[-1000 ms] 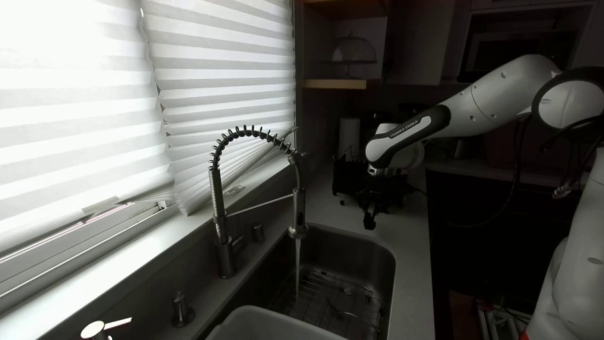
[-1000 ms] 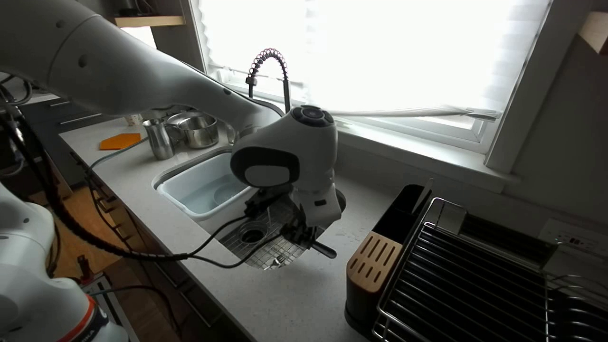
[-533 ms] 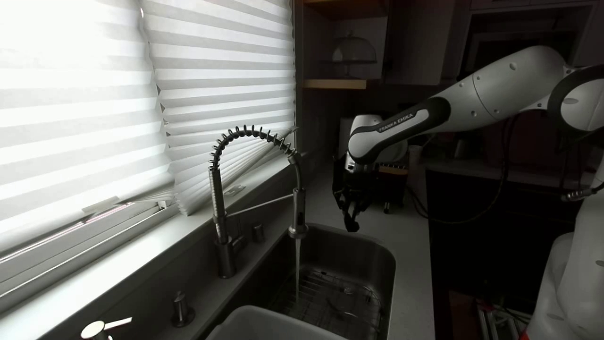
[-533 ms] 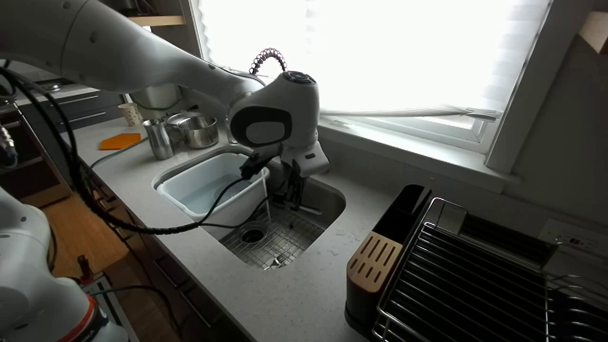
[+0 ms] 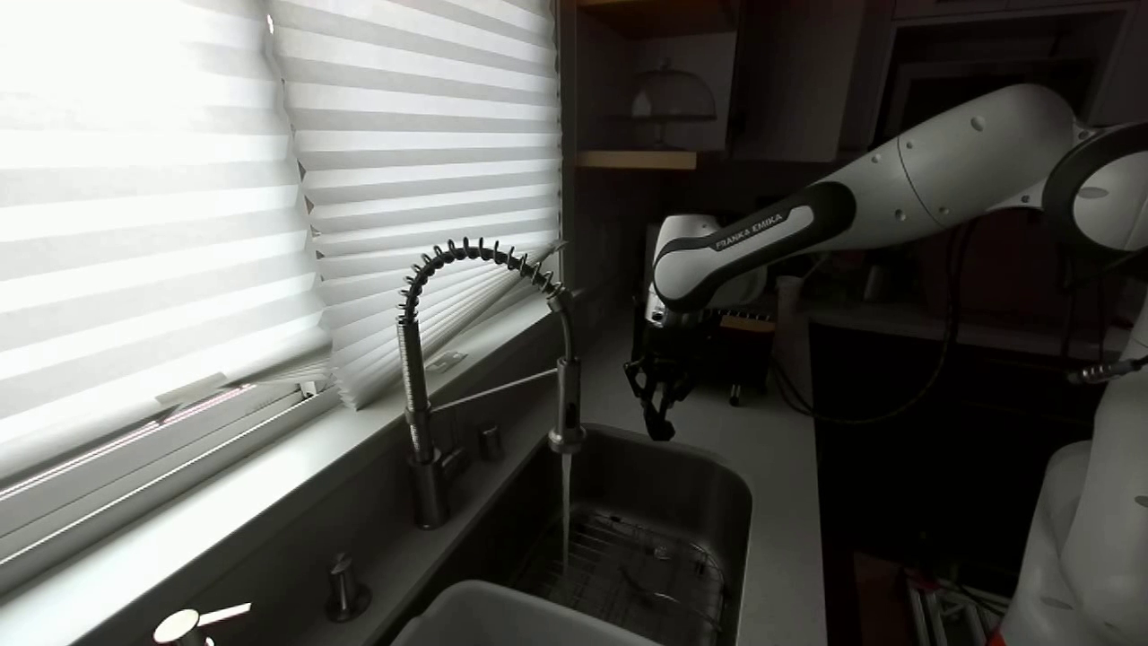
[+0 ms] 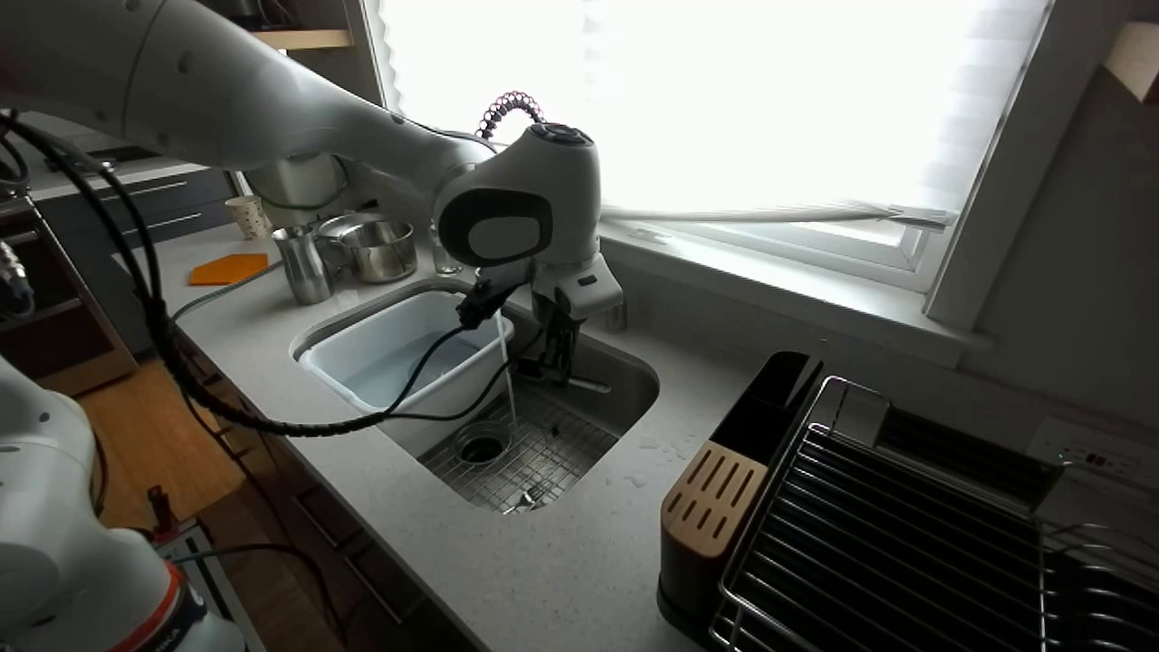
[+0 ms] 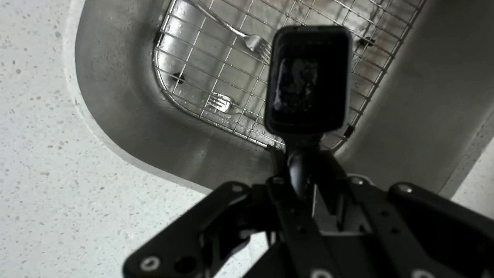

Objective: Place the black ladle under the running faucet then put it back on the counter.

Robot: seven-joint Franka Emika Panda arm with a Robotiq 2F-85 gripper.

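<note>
The black ladle [image 7: 308,81] fills the middle of the wrist view, with wet spots or drops in its squarish bowl. My gripper [image 7: 303,160] is shut on its handle. In both exterior views my gripper [image 5: 659,395] [image 6: 557,358] hangs over the far end of the sink, holding the ladle [image 5: 661,427] [image 6: 589,385]. The chrome faucet [image 5: 568,404] runs a thin water stream [image 5: 566,511] that falls beside the ladle, apart from it. In an exterior view the arm hides most of the faucet except its coiled arch [image 6: 512,102]. The pale counter [image 6: 543,580] surrounds the sink.
A white tub [image 6: 453,394] with water sits in the sink's near part. Forks [image 7: 222,103] lie at the wire rack [image 7: 227,54] below. A black caddy with a wooden top [image 6: 715,493] and a dish rack [image 6: 892,525] stand on the counter. A metal pitcher [image 6: 306,267] and pot [image 6: 385,252] stand behind.
My gripper has carried the ladle from the counter side towards the faucet and over the sink, turning on the way. The last half second shows only a small shift closer to the faucet.
</note>
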